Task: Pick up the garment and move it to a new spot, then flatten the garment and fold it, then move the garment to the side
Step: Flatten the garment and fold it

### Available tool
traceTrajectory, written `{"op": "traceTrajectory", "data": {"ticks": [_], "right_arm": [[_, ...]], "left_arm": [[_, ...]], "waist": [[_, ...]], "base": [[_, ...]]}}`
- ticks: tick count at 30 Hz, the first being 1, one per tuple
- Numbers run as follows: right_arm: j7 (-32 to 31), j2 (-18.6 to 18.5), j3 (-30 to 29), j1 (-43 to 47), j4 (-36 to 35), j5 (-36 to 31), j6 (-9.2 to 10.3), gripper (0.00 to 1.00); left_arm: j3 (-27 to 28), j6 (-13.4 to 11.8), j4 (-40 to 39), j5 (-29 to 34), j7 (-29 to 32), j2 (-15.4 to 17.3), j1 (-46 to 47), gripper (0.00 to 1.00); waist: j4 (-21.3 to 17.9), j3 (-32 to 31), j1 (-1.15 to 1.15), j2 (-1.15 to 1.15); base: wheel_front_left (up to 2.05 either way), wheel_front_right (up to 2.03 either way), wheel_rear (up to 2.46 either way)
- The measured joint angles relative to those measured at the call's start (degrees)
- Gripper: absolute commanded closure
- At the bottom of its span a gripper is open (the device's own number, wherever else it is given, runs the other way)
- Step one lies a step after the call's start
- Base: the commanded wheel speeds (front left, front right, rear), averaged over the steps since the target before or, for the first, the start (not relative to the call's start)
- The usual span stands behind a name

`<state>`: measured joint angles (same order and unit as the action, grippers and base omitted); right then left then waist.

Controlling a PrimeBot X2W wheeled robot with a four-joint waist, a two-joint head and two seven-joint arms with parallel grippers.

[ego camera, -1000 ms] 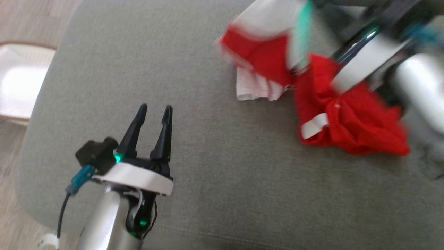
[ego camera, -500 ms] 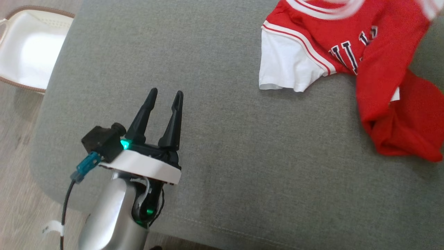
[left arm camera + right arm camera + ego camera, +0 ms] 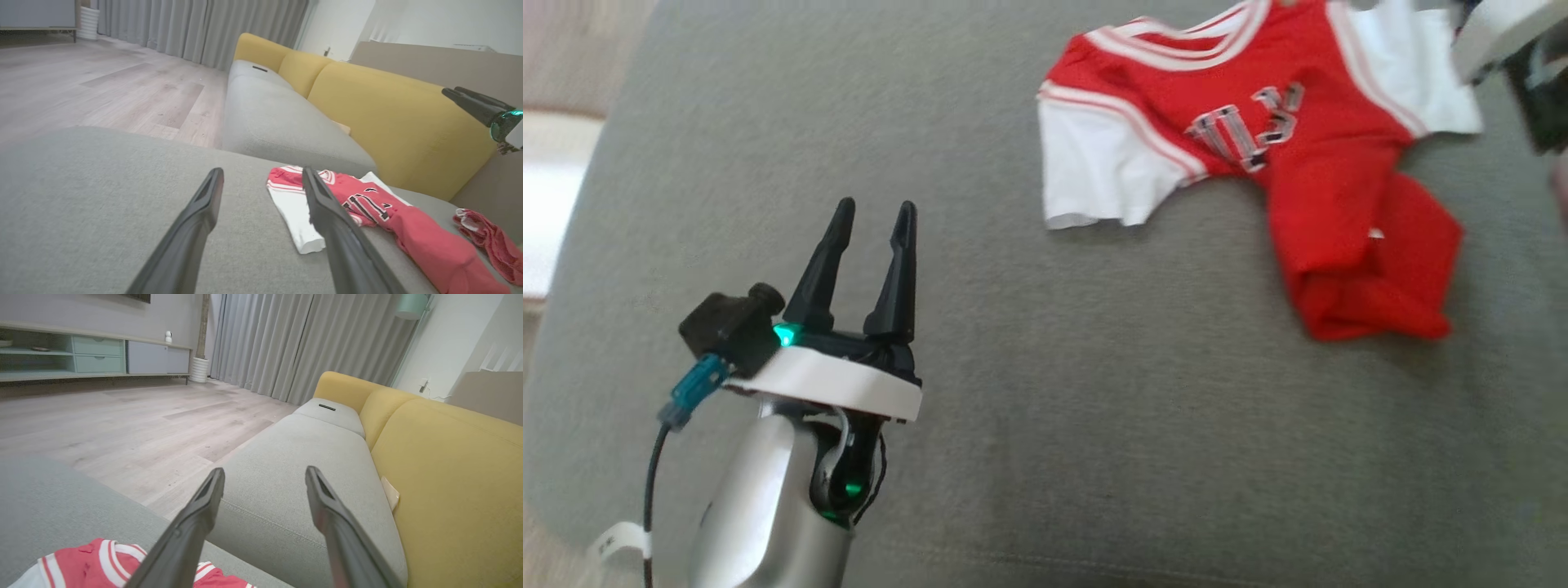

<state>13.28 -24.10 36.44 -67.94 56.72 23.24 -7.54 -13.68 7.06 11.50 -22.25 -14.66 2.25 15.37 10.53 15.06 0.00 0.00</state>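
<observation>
While left end effector (image 3: 875,206) and right end effector (image 3: 264,471) gape empty, garment (image 3: 1327,192) lettering (image 3: 1245,131) unreadable

Grey upholstered seat (image 3: 1094,425) — red-and-white garment (image 3: 1323,188) lying on it, top spread, lower half bunched — second red cloth (image 3: 484,236) just beside.

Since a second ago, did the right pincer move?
Yes. The right pincer opened and drew off the red-and-white jersey, toward the far right of the grey fabric cushion.
</observation>
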Motion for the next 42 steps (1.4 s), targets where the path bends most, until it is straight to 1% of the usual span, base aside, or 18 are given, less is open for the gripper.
{"op": "traceTrajectory", "data": {"ticks": [4,8,11,14,16,18,22,25,29,31,35,37,38,42], "right_arm": [[0.8,0.9,-1.5,4.8,-4.7,2.4,0.0,0.0],[1.1,2.8,-4.7,11.8,-10.9,4.3,0.0,0.0],[1.1,4.5,-8.7,19.2,-16.0,4.4,0.0,0.0],[1.1,6.4,-14.8,27.5,-21.4,2.8,0.0,0.0],[1.1,8.1,-18.6,33.3,-24.8,0.4,0.0,0.0],[1.1,10.6,-22.6,39.0,-28.0,-1.4,0.0,0.0],[1.1,15.5,-27.1,49.5,-33.7,-5.0,0.0,0.0],[0.3,17.8,-29.3,55.1,-36.3,-7.4,0.0,0.0],[-1.0,19.2,-29.9,58.5,-38.9,-8.8,0.0,0.0],[-1.5,19.9,-30.1,58.6,-39.8,-9.3,0.0,0.0],[-2.9,20.0,-30.2,58.2,-40.6,-9.3,0.0,0.0],[-4.3,20.0,-29.9,57.6,-40.5,-9.2,0.0,0.0],[-5.6,20.1,-29.1,56.7,-39.5,-9.1,0.0,0.0],[-7.2,20.1,-28.3,53.7,-36.1,-7.6,0.0,0.0]], "left_arm": [[1.1,0.0,-0.2,0.0,0.0,0.0,-0.7,0.0],[1.7,0.0,-0.5,0.5,0.0,0.0,-3.2,0.0],[1.7,0.0,-0.8,0.6,0.0,0.0,-4.3,0.0],[1.7,0.0,-1.2,1.0,0.0,0.0,-4.8,0.0],[1.7,0.1,-1.5,1.0,0.0,0.0,-4.8,0.0],[1.7,0.1,-1.9,1.2,0.0,0.0,-5.0,0.0],[1.6,0.1,-1.9,1.6,0.0,0.0,-6.8,0.0],[1.5,0.1,-1.5,2.0,0.0,0.1,-7.7,0.0],[1.2,0.1,-1.1,2.0,0.0,0.1,-8.1,0.0],[0.7,0.1,-1.0,2.0,0.0,0.1,-8.1,0.0],[-0.5,0.1,-1.0,2.0,0.0,0.1,-8.0,0.0],[-0.7,0.1,-1.0,2.0,0.0,0.1,-7.8,0.0],[-1.0,0.1,-0.9,2.0,0.0,0.1,-7.3,0.0],[-1.9,0.1,-0.7,2.0,0.0,0.1,-5.3,0.0]], "waist": [[-2.8,-2.4,0.0,0.0],[-5.4,-4.9,0.0,0.0],[-7.0,-6.6,0.0,0.0],[-8.4,-8.1,0.0,0.0],[-9.2,-8.8,0.0,0.0],[-9.9,-9.4,0.0,0.0],[-11.0,-10.0,0.0,0.0],[-11.4,-10.1,0.0,0.0],[-11.5,-9.8,0.0,0.0],[-11.3,-9.5,0.0,0.0],[-10.4,-8.5,0.0,0.0],[-9.8,-7.9,0.0,0.0],[-9.0,-7.1,0.0,0.0],[-7.3,-5.5,0.0,0.0]], "base": [[0.0,0.0,0.0],[0.0,0.0,0.0],[0.0,0.0,0.0],[0.0,0.0,0.0],[0.0,0.0,0.0],[0.0,0.0,0.0],[0.0,0.0,0.0],[0.0,0.0,0.0],[0.0,0.0,0.0],[0.0,0.0,0.0],[0.0,0.0,0.0],[0.0,0.0,0.0],[0.0,0.0,0.0],[0.0,0.0,0.0]]}}
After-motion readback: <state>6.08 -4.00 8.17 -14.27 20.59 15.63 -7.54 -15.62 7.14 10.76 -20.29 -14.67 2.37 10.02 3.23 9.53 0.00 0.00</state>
